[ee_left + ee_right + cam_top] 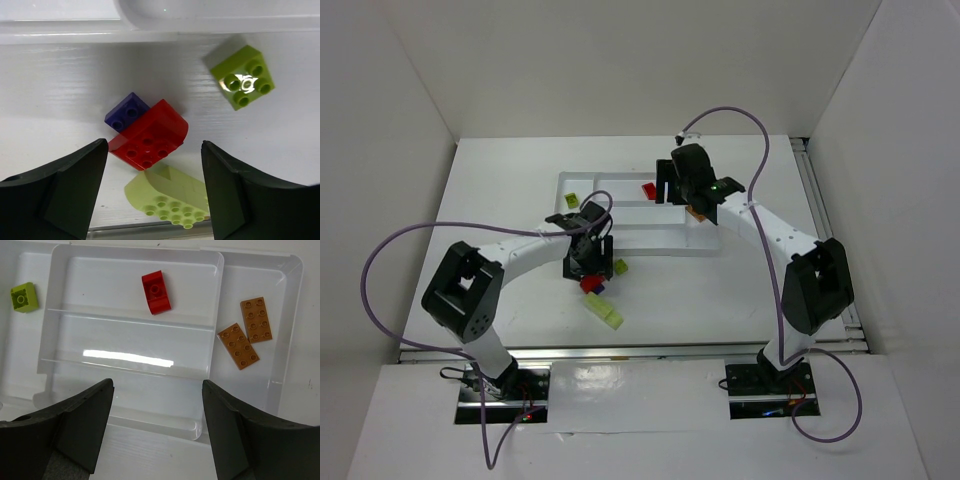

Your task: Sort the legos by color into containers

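My left gripper (588,264) is open and hovers low over loose legos on the table in front of the tray. In the left wrist view a red lego (150,137) lies between and just beyond the open fingers (75,185), touching a dark purple-blue lego (126,112). A large yellow-green lego (170,197) lies nearer and a small yellow-green one (242,77) to the right. My right gripper (157,385) is open and empty above the white tray (130,322). The tray holds a red lego (156,292), a yellow-green lego (23,296) and two orange legos (238,346) in separate compartments.
The tray (620,240) sits mid-table, its near wall just beyond the loose legos. White walls enclose the table on the left, back and right. A metal rail (620,350) runs along the near table edge. Purple cables loop above both arms.
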